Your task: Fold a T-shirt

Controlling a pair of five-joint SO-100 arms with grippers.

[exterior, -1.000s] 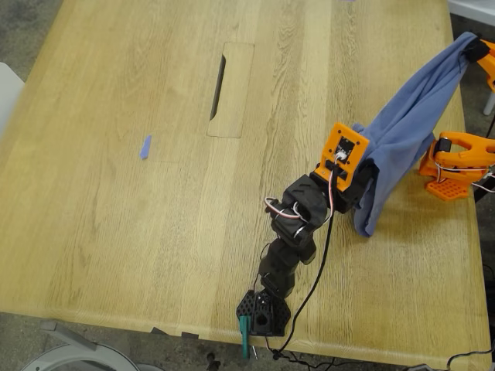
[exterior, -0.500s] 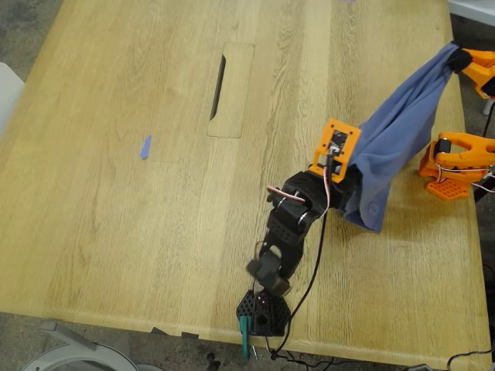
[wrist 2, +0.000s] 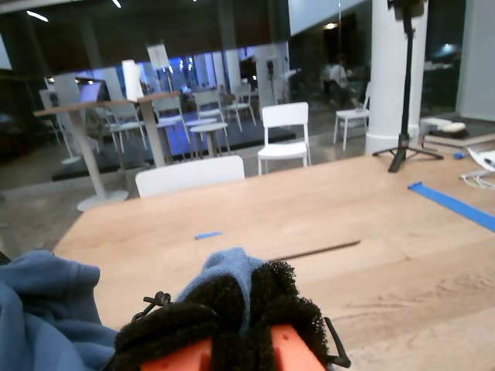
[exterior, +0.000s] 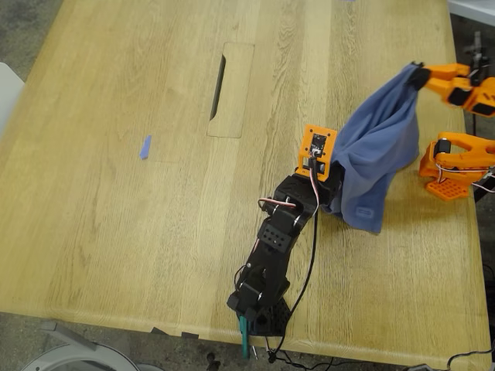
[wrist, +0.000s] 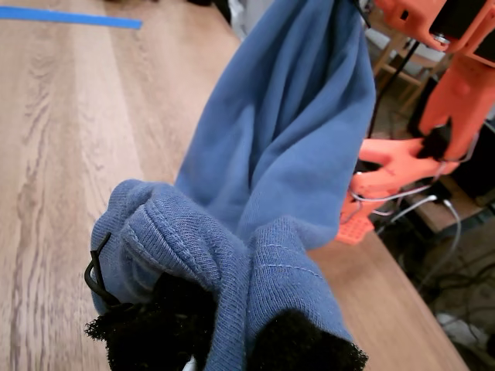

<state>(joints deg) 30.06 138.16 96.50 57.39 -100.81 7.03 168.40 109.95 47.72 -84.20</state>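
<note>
Both grippers have carried the T-shirt [exterior: 375, 147] inward over the table [exterior: 116, 193]. It hangs bunched between my first gripper [wrist: 224, 340] and my second gripper [wrist 2: 232, 321], each pinching cloth. Nothing is spread flat yet, so I judge folding barely begun.

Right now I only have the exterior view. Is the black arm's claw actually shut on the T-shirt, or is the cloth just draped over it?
Observer: Shut on it. The first wrist view shows the first claw pinching a bunched, stitched edge of the T-shirt.
Operator: And the orange arm's claw?
Observer: Also shut on it. In the second wrist view a small fold of blue cloth pokes up through the second claw.
</note>
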